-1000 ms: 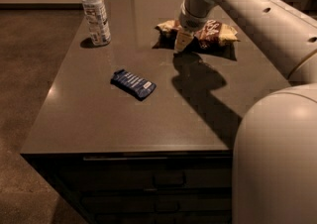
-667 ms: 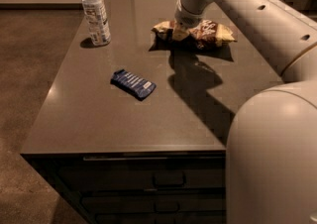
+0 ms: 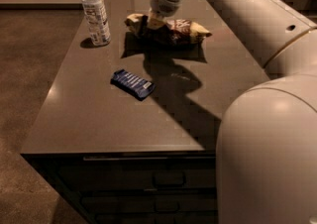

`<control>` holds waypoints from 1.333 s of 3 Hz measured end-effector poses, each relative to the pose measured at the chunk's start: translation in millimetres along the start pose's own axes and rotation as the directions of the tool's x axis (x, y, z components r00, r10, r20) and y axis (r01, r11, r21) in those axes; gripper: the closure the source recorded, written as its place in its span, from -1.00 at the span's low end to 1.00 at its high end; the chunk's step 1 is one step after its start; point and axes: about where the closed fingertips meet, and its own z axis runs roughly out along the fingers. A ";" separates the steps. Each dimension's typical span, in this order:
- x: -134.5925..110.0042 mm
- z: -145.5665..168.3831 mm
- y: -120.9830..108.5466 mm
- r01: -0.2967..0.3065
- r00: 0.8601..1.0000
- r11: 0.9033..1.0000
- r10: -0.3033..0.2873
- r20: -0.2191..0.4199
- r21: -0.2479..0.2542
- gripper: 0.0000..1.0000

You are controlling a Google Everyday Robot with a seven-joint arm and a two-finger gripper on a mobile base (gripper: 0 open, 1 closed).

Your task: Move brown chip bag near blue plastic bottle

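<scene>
My gripper (image 3: 154,21), upper middle of the frame, is clenched on the brown chip bag (image 3: 183,29) near its left end, right of the blue plastic bottle (image 3: 96,15). I judge the bag to be light, soft and crinkly, so it may sag or slip.

Long crinkled brown chip bag (image 3: 184,30): dark brown middle, white print, yellow-tan ends. Upright blue plastic bottle (image 3: 96,17): clear body, white cap, pale blue-white printed label. Small flat dark blue packet (image 3: 132,84): faint pale print, lighter at one end. Desk (image 3: 94,124): plain grey-brown top, near-black drawer fronts. Cream-coloured end effector (image 3: 153,21) at the bag's left end, tan at its tip. Robot arm (image 3: 237,10): off-white, small dark round holes. Floor (image 3: 25,69): mottled brown.
</scene>
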 end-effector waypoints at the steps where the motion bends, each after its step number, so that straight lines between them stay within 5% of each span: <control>1: -43.9 -1.0 13.9 0.084 0.995 0.996 -0.084 0.051 -0.016 1.00; 2: -65.8 8.2 28.3 0.133 0.990 0.991 -0.130 0.056 -0.035 0.65; 4: -66.1 14.4 31.4 0.135 0.990 0.990 -0.132 0.055 -0.045 -0.46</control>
